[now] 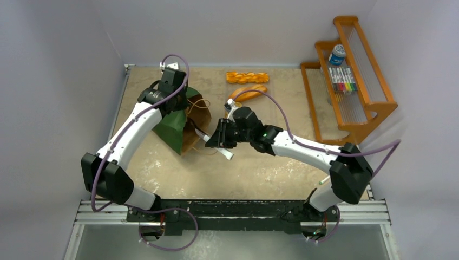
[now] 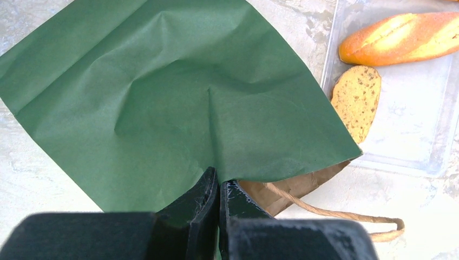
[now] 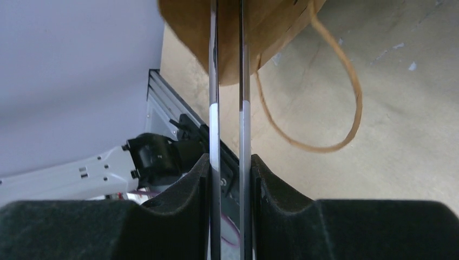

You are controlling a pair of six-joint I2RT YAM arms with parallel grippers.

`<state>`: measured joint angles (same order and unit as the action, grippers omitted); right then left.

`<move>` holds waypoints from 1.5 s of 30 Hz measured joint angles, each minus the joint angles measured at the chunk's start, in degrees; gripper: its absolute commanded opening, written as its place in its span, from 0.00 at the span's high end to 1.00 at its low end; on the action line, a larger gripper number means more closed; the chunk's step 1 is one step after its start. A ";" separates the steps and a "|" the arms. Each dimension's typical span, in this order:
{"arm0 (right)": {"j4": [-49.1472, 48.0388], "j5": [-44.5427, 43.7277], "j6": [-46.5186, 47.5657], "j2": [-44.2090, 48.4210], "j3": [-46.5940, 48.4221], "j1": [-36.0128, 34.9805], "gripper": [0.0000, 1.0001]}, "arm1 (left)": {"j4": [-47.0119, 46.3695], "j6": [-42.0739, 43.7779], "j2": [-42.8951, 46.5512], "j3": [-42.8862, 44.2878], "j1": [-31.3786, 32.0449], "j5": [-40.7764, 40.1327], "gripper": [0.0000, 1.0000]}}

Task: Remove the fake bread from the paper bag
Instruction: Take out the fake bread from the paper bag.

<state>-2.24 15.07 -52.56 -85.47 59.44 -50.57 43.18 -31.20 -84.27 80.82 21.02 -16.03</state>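
Loaf (image 2: pixel 400 37) and slice (image 2: pixel 355 102) in clear tray (image 2: pixel 419 135)

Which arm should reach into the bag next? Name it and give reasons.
Right. The right gripper holds the tongs, whose tips reach the mouth of the bag. The left gripper is shut on the bag's green side, so it is occupied.

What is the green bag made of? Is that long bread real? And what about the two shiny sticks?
The bag looks like paper: matte green outside, brown inside, with sharp creases. The long loaf is probably plastic or something similar, because its orange crust shines too smoothly for real bread. The two sticks look like polished metal: thin, straight and mirror-bright.
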 measured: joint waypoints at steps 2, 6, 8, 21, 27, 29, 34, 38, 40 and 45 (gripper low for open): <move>-1.16 0.35 -1.66 -2.47 0.94 0.00 0.83 | 0.74 0.44 0.31 0.13 0.00 0.17 1.00; -3.10 0.98 -6.25 -5.11 1.14 0.00 0.80 | 2.69 0.90 0.63 1.51 0.00 0.39 1.00; -4.59 1.14 -8.70 -6.12 1.14 0.00 0.80 | 3.32 0.90 0.72 2.38 0.00 0.46 1.00; -8.83 1.79 -20.59 -9.09 3.30 0.00 0.78 | 4.50 0.70 2.01 2.69 0.00 0.96 1.00; -9.09 0.94 -23.52 -9.33 5.16 0.26 0.78 | 1.66 -2.05 5.16 -2.99 0.00 1.62 1.00; -9.49 0.92 -24.74 -10.12 5.16 0.35 0.78 | 0.13 -3.63 6.32 -5.25 0.00 1.66 1.00; -9.70 0.92 -26.60 -13.29 5.16 0.37 0.78 | -2.97 -7.13 9.31 -10.19 0.68 0.33 1.00; -9.05 0.59 -27.61 -15.45 5.75 0.37 0.77 | -5.20 -9.55 10.62 -12.74 2.14 -1.31 1.00; -8.57 0.22 -28.06 -15.87 6.10 0.37 0.77 | -6.36 -10.82 10.95 -13.86 3.08 -2.34 1.00; -8.39 -0.66 -30.40 -15.93 6.14 0.37 0.76 | -9.22 -14.69 11.23 -16.11 6.19 -5.29 1.00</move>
<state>-10.63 14.41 -82.96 -101.41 65.58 -50.19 33.95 -45.89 -73.03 64.71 27.20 -21.32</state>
